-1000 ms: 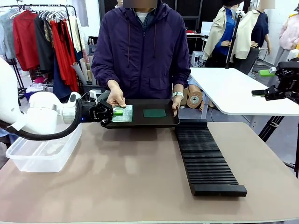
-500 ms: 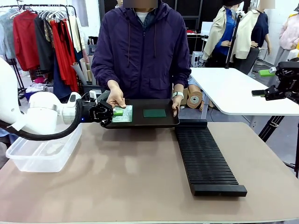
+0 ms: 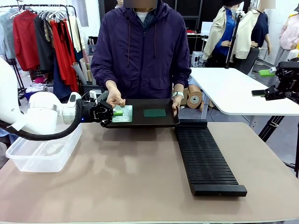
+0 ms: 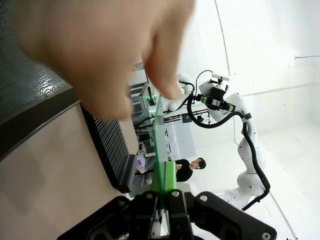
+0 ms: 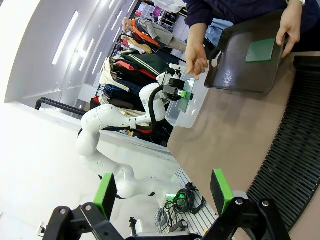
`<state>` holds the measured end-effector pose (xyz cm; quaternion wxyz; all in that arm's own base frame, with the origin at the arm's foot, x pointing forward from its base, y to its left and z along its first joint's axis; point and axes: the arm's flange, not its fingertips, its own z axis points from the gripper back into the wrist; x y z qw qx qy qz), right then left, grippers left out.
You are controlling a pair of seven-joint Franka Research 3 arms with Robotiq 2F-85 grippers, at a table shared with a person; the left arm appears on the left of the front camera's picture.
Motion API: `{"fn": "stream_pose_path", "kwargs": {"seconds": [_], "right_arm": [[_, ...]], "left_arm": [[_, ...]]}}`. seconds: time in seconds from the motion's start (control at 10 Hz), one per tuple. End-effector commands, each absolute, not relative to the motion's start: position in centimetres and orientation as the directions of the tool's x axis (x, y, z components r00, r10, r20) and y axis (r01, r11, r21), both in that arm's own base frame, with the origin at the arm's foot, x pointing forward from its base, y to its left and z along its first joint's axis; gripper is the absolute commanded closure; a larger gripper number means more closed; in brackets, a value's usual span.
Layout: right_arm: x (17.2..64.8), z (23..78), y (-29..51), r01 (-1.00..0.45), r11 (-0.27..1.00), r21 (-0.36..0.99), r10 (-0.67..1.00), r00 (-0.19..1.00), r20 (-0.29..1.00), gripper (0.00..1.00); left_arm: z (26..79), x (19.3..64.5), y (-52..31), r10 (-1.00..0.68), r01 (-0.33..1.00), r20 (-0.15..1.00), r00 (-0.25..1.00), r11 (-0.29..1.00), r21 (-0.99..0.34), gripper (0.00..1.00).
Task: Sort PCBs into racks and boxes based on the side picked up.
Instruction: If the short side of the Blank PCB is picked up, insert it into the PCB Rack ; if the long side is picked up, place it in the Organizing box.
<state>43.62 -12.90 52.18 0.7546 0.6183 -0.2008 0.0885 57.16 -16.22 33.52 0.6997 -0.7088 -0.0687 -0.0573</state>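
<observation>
My left gripper (image 3: 113, 112) is shut on the edge of a pale green PCB (image 3: 123, 113) at the left end of a black tray (image 3: 168, 122) that the person holds. In the left wrist view this PCB (image 4: 159, 145) runs edge-on from my shut fingers (image 4: 170, 184) up to the person's hand (image 4: 100, 50). A darker green PCB (image 3: 154, 113) lies flat on the tray's right half. The black slotted rack (image 3: 205, 156) stretches along the table's right side. The clear box (image 3: 44, 149) stands under my left arm. My right gripper (image 5: 164, 192) hangs open, high off the table's right side.
The person stands at the far edge, one hand (image 3: 115, 99) above the held board and the other (image 3: 175, 103) gripping the tray's right rim. A white table (image 3: 233, 91) stands behind on the right. The brown tabletop (image 3: 131, 172) lies bare between box and rack.
The person's hand over the pale board has shifted slightly. Neither arm has moved.
</observation>
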Motion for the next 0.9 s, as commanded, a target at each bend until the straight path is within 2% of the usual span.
{"fn": "stream_pose_path", "kwargs": {"seconds": [0.0, 0.8], "right_arm": [[43.61, 52.39, -12.84, -0.385, 0.216, 0.897, -0.115, 0.903, 0.415, 0.0], [43.61, 52.39, -12.84, -0.385, 0.216, 0.897, -0.115, 0.903, 0.415, 0.0]], "left_arm": [[33.61, 57.18, -16.24, 0.018, 0.178, 0.178, 0.984, -0.017, -0.984, 1.0], [33.61, 57.18, -16.24, 0.018, 0.178, 0.178, 0.984, -0.017, -0.984, 1.0]]}}
